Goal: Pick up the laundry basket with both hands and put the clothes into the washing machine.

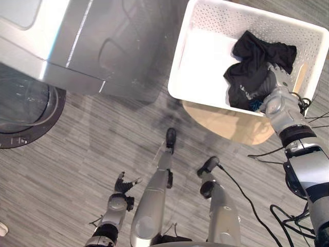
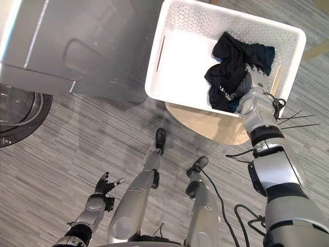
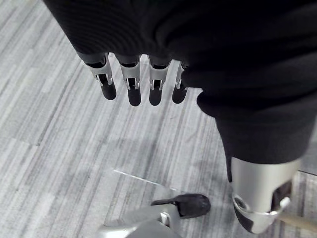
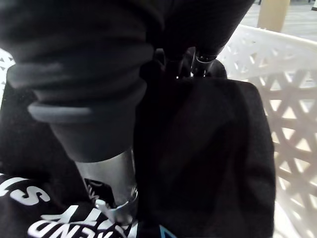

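White perforated laundry basket [image 1: 221,15], black clothes [image 1: 257,62], grey streaked floor [image 1: 77,170].

Grey plank flooring [image 3: 74,163] lay under the fingers [image 3: 133,89] of the left hand [image 3: 148,39]; a round pale wooden surface [image 1: 231,126] stood well apart, ahead and right of them.

My left hand [image 3: 163,44] wears a dark ribbed cover over its back and wrist. Beyond the cover run silver fingers [image 3: 130,79] with dark tips, marked by what may be small slots. My right hand [image 2: 252,85] has the same ribbing, and behind it is a silver-grey forearm banded in black.
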Controlling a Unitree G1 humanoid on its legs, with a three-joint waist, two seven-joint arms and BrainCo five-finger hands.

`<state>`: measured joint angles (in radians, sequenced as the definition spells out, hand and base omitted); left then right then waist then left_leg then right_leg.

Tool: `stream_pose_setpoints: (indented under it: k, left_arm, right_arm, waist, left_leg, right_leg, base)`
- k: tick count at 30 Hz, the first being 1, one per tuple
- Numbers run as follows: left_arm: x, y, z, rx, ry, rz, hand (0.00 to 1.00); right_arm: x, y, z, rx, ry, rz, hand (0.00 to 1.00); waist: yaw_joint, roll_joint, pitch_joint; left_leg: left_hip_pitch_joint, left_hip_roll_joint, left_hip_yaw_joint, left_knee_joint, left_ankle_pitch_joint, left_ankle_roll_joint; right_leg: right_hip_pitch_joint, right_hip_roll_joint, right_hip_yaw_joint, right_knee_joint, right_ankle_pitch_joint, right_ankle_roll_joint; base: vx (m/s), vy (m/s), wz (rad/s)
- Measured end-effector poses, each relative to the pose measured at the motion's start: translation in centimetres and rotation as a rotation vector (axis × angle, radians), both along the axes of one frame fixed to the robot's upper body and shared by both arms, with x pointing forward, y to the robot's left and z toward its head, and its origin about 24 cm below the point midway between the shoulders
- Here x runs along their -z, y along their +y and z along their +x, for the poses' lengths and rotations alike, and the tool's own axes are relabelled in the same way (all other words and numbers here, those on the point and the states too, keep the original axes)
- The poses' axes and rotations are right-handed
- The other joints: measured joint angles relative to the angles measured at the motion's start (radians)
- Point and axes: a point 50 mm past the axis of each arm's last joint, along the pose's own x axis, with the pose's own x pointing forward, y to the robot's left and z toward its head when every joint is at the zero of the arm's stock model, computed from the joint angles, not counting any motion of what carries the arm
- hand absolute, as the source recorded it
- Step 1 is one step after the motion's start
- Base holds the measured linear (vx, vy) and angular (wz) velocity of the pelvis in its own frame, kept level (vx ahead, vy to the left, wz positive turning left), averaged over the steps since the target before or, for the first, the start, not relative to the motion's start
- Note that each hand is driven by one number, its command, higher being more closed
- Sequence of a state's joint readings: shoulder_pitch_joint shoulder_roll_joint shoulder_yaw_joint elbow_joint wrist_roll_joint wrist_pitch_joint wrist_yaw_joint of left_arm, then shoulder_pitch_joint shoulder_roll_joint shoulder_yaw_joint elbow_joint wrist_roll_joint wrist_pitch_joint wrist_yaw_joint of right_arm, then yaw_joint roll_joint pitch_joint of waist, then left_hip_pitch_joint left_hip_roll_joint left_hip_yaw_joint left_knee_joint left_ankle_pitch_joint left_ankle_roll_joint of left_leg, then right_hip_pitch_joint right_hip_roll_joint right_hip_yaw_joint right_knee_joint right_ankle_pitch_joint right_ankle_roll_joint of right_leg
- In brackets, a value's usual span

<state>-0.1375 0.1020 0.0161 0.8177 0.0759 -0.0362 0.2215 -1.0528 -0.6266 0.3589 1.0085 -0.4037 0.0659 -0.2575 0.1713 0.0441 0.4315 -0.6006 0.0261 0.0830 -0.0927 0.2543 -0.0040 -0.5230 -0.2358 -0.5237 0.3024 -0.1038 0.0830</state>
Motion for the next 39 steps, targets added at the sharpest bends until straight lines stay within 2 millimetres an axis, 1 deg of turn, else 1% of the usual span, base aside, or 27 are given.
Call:
stream_pose_setpoints:
  k: [1,3,4,6,10,12,13,14,15,17,18,20,21,22,23,25,28,29,31,32,33,34,35,36,37,38,39]
  left_arm:
    - [-0.2,-0.2,0.2,0.001,-0.014,-0.006,0.0]
    - [-0.6,-0.4,0.5,0.006,-0.041,-0.015,0.0]
    - [-0.6,-0.4,0.5,0.006,-0.045,-0.016,0.0]
    - [-0.6,-0.5,0.5,0.009,-0.043,-0.018,0.0]
    - [-0.5,-0.4,0.3,0.007,-0.036,-0.018,0.0]
    - [-0.2,-0.1,-0.1,0.003,-0.02,-0.012,0.0]
    - [-0.1,0.0,-0.2,0.002,-0.014,-0.01,0.0]
    - [0.1,0.3,-0.6,-0.005,-0.001,-0.01,0.0]
    - [0.5,0.8,-1.2,-0.022,0.024,-0.014,0.0]
    - [1.2,1.5,-2.3,-0.038,0.08,-0.001,0.0]
    - [1.8,2.0,-3.4,-0.039,0.125,0.016,0.0]
    - [2.5,2.4,-4.7,-0.036,0.173,0.022,0.0]
    - [3.3,2.7,-6.4,-0.033,0.234,0.035,0.0]
    - [3.4,2.7,-6.7,-0.031,0.245,0.039,0.0]
    - [3.6,2.7,-7.0,-0.029,0.26,0.042,0.0]
    - [3.9,2.9,-7.8,-0.042,0.288,0.038,0.0]
    - [4.3,3.3,-9.0,-0.068,0.318,0.02,0.0]
    - [4.4,3.3,-9.3,-0.07,0.324,0.02,0.0]
    - [4.6,3.3,-10.0,-0.075,0.345,0.019,0.0]
    - [4.7,3.3,-10.3,-0.077,0.354,0.018,0.0]
    - [4.8,3.4,-10.4,-0.081,0.357,0.018,0.0]
    - [4.8,3.5,-10.7,-0.093,0.361,0.017,0.0]
    - [4.8,3.7,-10.8,-0.104,0.36,0.017,0.0]
    - [4.7,4.1,-11.0,-0.133,0.357,0.021,0.0]
    - [4.7,4.4,-11.0,-0.152,0.353,0.027,0.0]
    - [4.4,4.8,-10.8,-0.188,0.33,0.027,0.0]
    - [4.0,4.4,-10.0,-0.238,0.279,-0.001,0.0]
  right_arm:
    - [-0.1,0.2,0.0,-0.009,-0.005,0.012,1.0]
    - [-0.1,1.3,0.1,-0.069,-0.029,0.12,1.0]
    - [0.1,1.5,0.1,-0.088,-0.029,0.145,1.0]
    - [1.1,2.4,-0.1,-0.135,-0.028,0.237,1.0]
    - [2.3,2.1,-1.0,-0.148,-0.062,0.413,1.0]
    - [2.5,1.6,-1.6,-0.145,-0.121,0.532,1.0]
    - [2.3,1.6,-1.8,-0.15,-0.139,0.55,1.0]
    - [1.8,1.5,-2.1,-0.163,-0.178,0.578,1.0]
    - [1.4,1.8,-2.5,-0.186,-0.232,0.616,1.0]
    - [2.0,2.2,-3.3,-0.217,-0.27,0.681,1.0]
    - [3.1,2.7,-3.8,-0.23,-0.267,0.734,1.0]
    - [4.7,3.2,-4.6,-0.234,-0.256,0.793,1.0]
    - [6.8,4.2,-5.8,-0.254,-0.237,0.879,1.0]
    - [7.3,4.4,-6.2,-0.26,-0.236,0.898,1.0]
    - [8.2,4.7,-7.1,-0.273,-0.232,0.948,1.0]
    - [9.5,5.9,-8.4,-0.301,-0.228,1.049,1.0]
    - [10.3,7.6,-10.0,-0.353,-0.24,1.168,1.0]
    - [10.3,7.8,-10.3,-0.363,-0.246,1.187,1.0]
    - [10.1,8.2,-11.3,-0.399,-0.27,1.227,1.0]
    - [10.2,8.1,-11.8,-0.404,-0.286,1.244,1.0]
    - [10.4,7.7,-12.6,-0.391,-0.311,1.272,1.0]
    - [10.5,7.4,-13.1,-0.38,-0.328,1.29,1.0]
    - [10.5,7.3,-13.3,-0.382,-0.337,1.298,1.0]
    - [10.5,7.5,-13.6,-0.39,-0.342,1.306,1.0]
    - [10.5,7.6,-13.7,-0.397,-0.345,1.31,1.0]
    - [10.2,8.0,-13.7,-0.416,-0.359,1.318,1.0]
    - [9.7,8.4,-13.7,-0.447,-0.368,1.315,1.0]
  waist:
    - [-0.001,0.0,0.0]
    - [-0.005,0.0,0.0]
    - [-0.006,0.0,0.0]
    - [-0.019,-0.001,0.0]
    - [-0.024,-0.002,0.001]
    - [-0.03,-0.006,-0.002]
    - [-0.031,-0.008,-0.003]
    - [-0.037,-0.008,-0.003]
    - [-0.051,-0.012,-0.005]
    - [-0.054,-0.03,-0.017]
    - [-0.06,-0.042,-0.028]
    - [-0.064,-0.057,-0.056]
    - [-0.077,-0.075,-0.115]
    - [-0.078,-0.077,-0.129]
    - [-0.078,-0.077,-0.157]
    - [-0.081,-0.076,-0.197]
    - [-0.082,-0.069,-0.239]
    - [-0.083,-0.068,-0.243]
    - [-0.1,-0.07,-0.246]
    - [-0.114,-0.068,-0.247]
    - [-0.123,-0.072,-0.25]
    - [-0.131,-0.078,-0.26]
    - [-0.132,-0.083,-0.265]
    - [-0.13,-0.097,-0.276]
    - [-0.128,-0.104,-0.285]
    - [-0.122,-0.111,-0.297]
    - [-0.112,-0.095,-0.294]
  left_leg:
    - [0.002,0.0,0.001,0.0,0.0,0.0]
    - [0.01,0.005,0.004,0.0,0.004,-0.006]
    - [0.013,0.007,0.004,0.0,0.005,-0.006]
    - [0.038,0.009,0.003,0.0,0.009,-0.012]
    - [0.103,0.008,-0.003,0.0,0.009,-0.012]
    - [0.158,0.007,-0.01,0.0,0.008,-0.013]
    - [0.167,0.008,-0.012,0.0,0.008,-0.013]
    - [0.18,0.009,-0.018,0.0,0.008,-0.013]
    - [0.195,0.009,-0.025,-0.001,0.007,-0.013]
    - [0.222,0.013,-0.024,-0.002,-0.002,-0.023]
    - [0.249,0.017,-0.025,-0.002,-0.012,-0.02]
    - [0.269,0.021,-0.025,-0.003,-0.027,-0.021]
    - [0.287,0.021,-0.028,-0.003,-0.028,-0.021]
    - [0.295,0.021,-0.028,-0.003,-0.03,-0.024]
    - [0.313,0.022,-0.029,-0.003,-0.035,-0.03]
    - [0.35,0.022,-0.027,-0.003,-0.042,-0.039]
    - [0.392,0.026,-0.022,-0.005,-0.064,-0.031]
    - [0.4,0.026,-0.021,-0.005,-0.069,-0.035]
    - [0.427,0.02,-0.035,-0.007,-0.083,-0.036]
    - [0.437,0.012,-0.057,-0.006,-0.083,-0.036]
    - [0.45,0.001,-0.083,-0.003,-0.082,-0.037]
    - [0.454,-0.01,-0.114,-0.003,-0.079,-0.041]
    - [0.456,-0.015,-0.125,-0.003,-0.076,-0.044]
    - [0.453,-0.028,-0.153,-0.003,-0.067,-0.051]
    - [0.444,-0.033,-0.166,-0.002,-0.059,-0.054]
    - [0.412,-0.037,-0.188,0.01,-0.04,-0.063]
    - [0.36,-0.026,-0.218,0.055,-0.03,-0.065]
  right_leg:
    - [-0.001,-0.002,0.003,0.007,-0.006,-0.001]
    - [-0.005,-0.003,0.005,0.028,-0.014,-0.01]
    - [-0.003,-0.003,0.006,0.031,-0.014,-0.011]
    - [0.018,-0.002,0.007,0.039,-0.016,-0.015]
    - [0.087,-0.001,0.013,0.037,-0.016,-0.015]
    - [0.154,0.009,0.03,0.008,-0.016,-0.015]
    - [0.166,0.012,0.032,0.002,-0.016,-0.015]
    - [0.185,0.018,0.033,-0.013,-0.017,-0.013]
    - [0.211,0.026,0.039,-0.036,-0.022,-0.005]
    - [0.234,0.034,0.056,-0.046,-0.025,0.001]
    - [0.261,0.039,0.058,-0.052,-0.025,0.002]
    - [0.285,0.046,0.059,-0.064,-0.025,0.003]
    - [0.312,0.051,0.056,-0.087,-0.022,0.008]
    - [0.327,0.055,0.056,-0.1,-0.02,0.01]
    - [0.353,0.06,0.056,-0.121,-0.015,0.016]
    - [0.397,0.065,0.058,-0.147,-0.008,0.017]
    - [0.44,0.075,0.073,-0.168,-0.001,0.016]
    - [0.445,0.075,0.076,-0.164,-0.002,0.016]
    - [0.44,0.07,0.143,-0.081,-0.035,0.022]
    - [0.433,0.065,0.209,-0.028,-0.052,0.03]
    - [0.43,0.06,0.289,0.037,-0.078,0.041]
    - [0.429,0.058,0.342,0.086,-0.108,0.046]
    - [0.429,0.058,0.371,0.107,-0.124,0.05]
    - [0.433,0.063,0.431,0.127,-0.161,0.052]
    - [0.437,0.068,0.46,0.125,-0.182,0.052]
    - [0.442,0.083,0.498,0.1,-0.223,0.04]
    - [0.437,0.105,0.488,0.086,-0.247,0.019]
  base:
    - [0.04,-0.01,-0.02]
    - [0.04,-0.014,-0.04]
    - [0.04,-0.014,0.01]
    - [0.04,-0.017,0.04]
    - [0.03,-0.014,0.08]
    - [0.01,-0.014,0.09]
    - [0.0,0.0,0.0]
    - [-0.04,-0.022,0.04]
    - [-0.06,-0.031,-0.03]
    - [-0.06,-0.028,-0.11]
    - [-0.04,-0.027,-0.09]
    - [-0.01,-0.016,-0.03]
    - [0.04,-0.026,0.03]
    - [0.04,-0.022,0.05]
    - [0.04,-0.016,0.0]
    - [0.03,-0.014,-0.04]
    - [0.01,-0.013,-0.13]
    - [0.02,-0.022,-0.17]
    - [0.01,-0.011,0.14]
    - [0.03,0.006,0.65]
    - [0.04,-0.002,0.93]
    - [0.03,-0.017,0.87]
    - [0.01,-0.073,0.86]
    - [-0.03,-0.123,0.67]
    - [-0.04,-0.148,0.83]
    - [-0.12,-0.248,0.83]
    - [-0.15,-0.22,0.81]
